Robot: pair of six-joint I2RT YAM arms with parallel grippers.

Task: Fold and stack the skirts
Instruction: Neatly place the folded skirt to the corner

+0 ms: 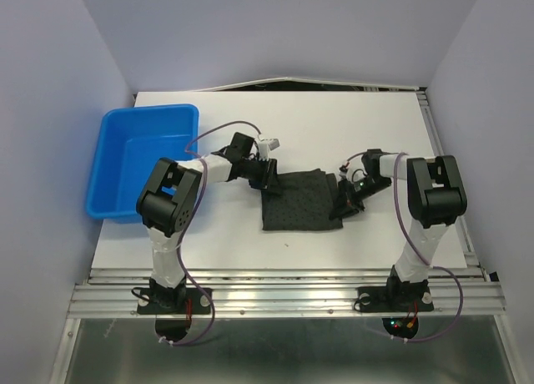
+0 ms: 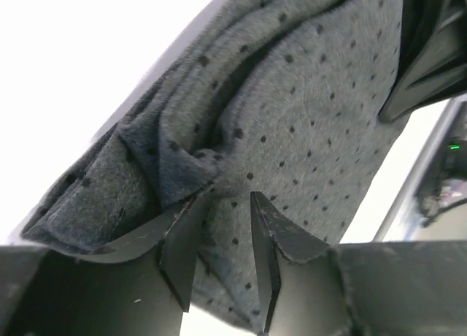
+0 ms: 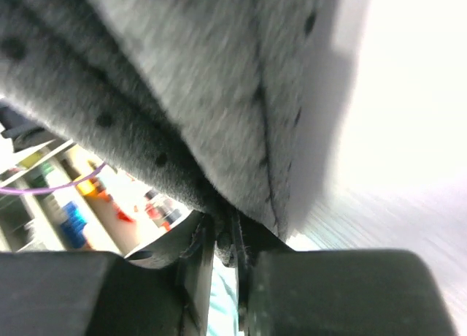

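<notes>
One dark dotted skirt [image 1: 302, 202] lies partly folded in the middle of the white table [image 1: 334, 125]. My left gripper [image 1: 269, 177] is at its far left corner. In the left wrist view the skirt [image 2: 292, 109] crosses the frame diagonally, bunched into a fold by the left fingertip. The left gripper [image 2: 228, 204] has its jaws apart, with flat cloth showing in the gap. My right gripper [image 1: 344, 202] is at the skirt's right edge. In the right wrist view it [image 3: 225, 223] is shut on a pinch of the skirt's [image 3: 197, 80] edge and lifts it. No other skirt shows.
A blue tub [image 1: 142, 159] stands on the table's left side, beside the left arm's elbow. Bare white table lies behind and to the right of the skirt. A metal rail [image 1: 284, 296] runs along the near edge.
</notes>
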